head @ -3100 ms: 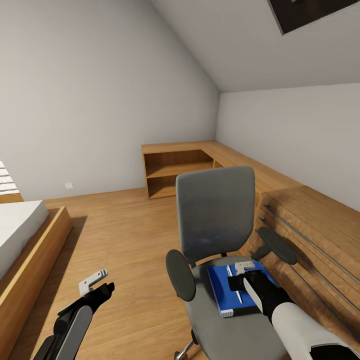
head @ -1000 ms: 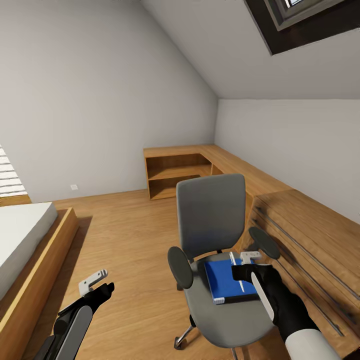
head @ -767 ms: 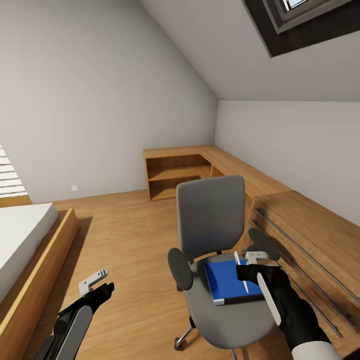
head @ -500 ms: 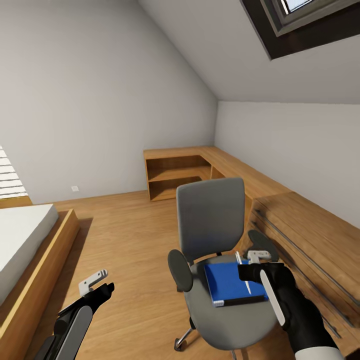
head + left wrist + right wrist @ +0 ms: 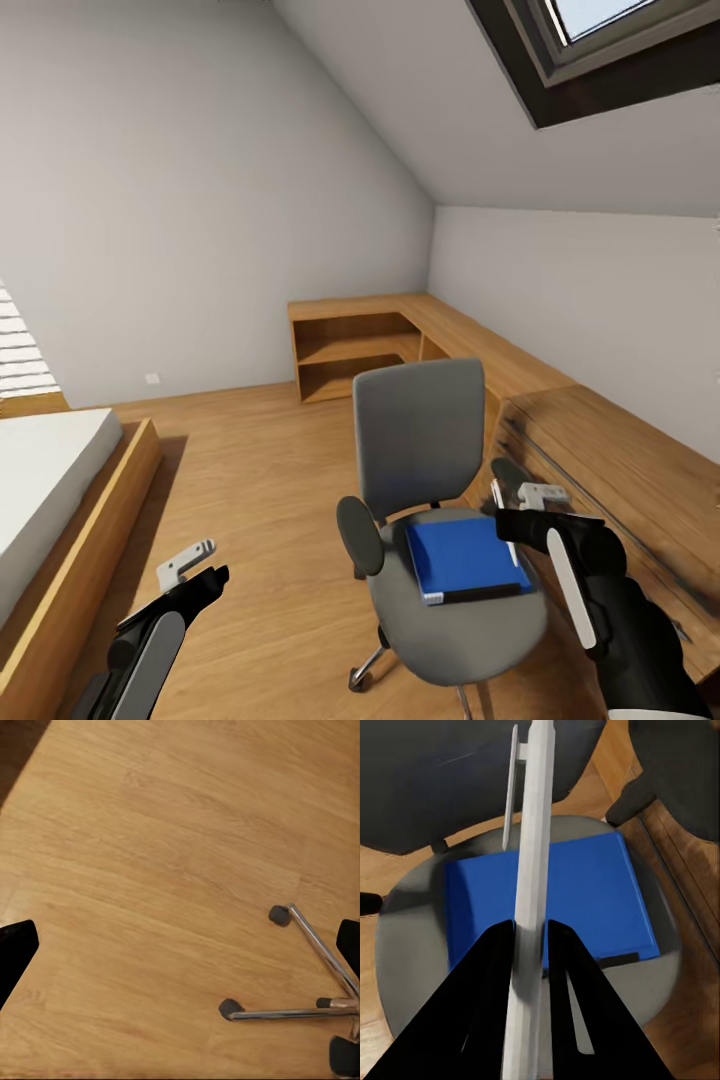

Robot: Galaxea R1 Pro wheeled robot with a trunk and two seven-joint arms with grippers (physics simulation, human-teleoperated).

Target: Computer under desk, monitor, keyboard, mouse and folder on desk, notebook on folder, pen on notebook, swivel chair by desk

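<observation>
Right tool point(image 5: 531, 937) clamps the pen point(image 5: 534, 870), lifted off the blue folder point(image 5: 465, 557) at four o'clock; left tool point(image 5: 190, 567) hangs wide.

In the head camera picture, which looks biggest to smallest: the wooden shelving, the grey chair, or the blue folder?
1. Swivel chair, largest.
2. Wooden shelving, farthest.
3. Folder, clearly smallest, lying on the chair's seat.

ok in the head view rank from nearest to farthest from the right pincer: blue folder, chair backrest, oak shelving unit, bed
1. blue folder, on the seat just beside the right pincer
2. chair backrest, just behind the folder
3. oak shelving unit, at the far wall
4. bed, across the room at the left edge
</observation>
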